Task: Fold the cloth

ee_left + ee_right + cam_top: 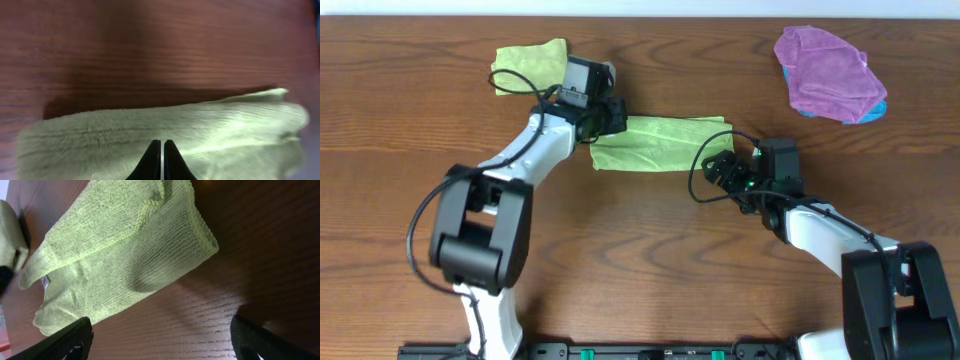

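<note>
We see the light-green terry cloth (660, 143) lying as a long folded strip in the middle of the dark wooden surface (650, 260).

The left fingers (609, 114) sit at its left end. In the left wrist view they (156, 161) are pressed together, tips touching, low over the cloth's pile (150, 125). We cannot tell whether any fabric is pinched between them.

The right fingers (720, 168) are at the strip's right end, by its near corner. In the right wrist view they (65, 342) are spread wide and clear of the cloth (120, 250), with bare wood between them. A black cable (698, 165) from the right arm loops over that end.

A second yellow-green cloth (530, 62) lies at the far left, just behind the left wrist. A crumpled purple cloth (828, 72) lies at the far right with a blue piece (875, 112) peeking from under it, well apart from the strip.

Open wood runs along the strip's near edge between the two arms, and beyond its far edge between the two other cloths.
</note>
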Action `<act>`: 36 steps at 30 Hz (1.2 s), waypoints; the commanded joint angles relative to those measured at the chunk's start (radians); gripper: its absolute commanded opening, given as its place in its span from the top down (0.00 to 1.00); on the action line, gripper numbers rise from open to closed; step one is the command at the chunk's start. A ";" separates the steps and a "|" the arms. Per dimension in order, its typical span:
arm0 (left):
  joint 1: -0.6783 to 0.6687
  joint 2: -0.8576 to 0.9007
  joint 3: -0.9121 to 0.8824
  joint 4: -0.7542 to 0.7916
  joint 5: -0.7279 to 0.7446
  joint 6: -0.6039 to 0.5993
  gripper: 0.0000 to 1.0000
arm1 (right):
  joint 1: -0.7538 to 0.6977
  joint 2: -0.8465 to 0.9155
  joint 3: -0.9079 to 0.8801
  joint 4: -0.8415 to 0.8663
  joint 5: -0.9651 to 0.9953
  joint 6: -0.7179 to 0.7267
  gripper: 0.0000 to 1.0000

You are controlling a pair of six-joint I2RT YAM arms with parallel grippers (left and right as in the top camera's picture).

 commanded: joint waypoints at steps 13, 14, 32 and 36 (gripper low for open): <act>-0.008 0.093 0.015 0.008 -0.027 -0.045 0.94 | 0.010 0.202 -0.016 0.238 0.064 0.086 0.12; -0.008 0.093 0.015 0.007 -0.026 -0.045 0.94 | 0.010 0.224 -0.016 0.265 0.068 0.086 0.12; -0.008 0.093 0.015 -0.055 -0.027 -0.044 0.94 | 0.042 0.540 -0.002 0.660 0.212 0.026 0.77; -0.008 0.093 0.015 -0.055 -0.026 -0.045 0.94 | 0.035 0.538 -0.002 0.759 0.188 -0.082 0.99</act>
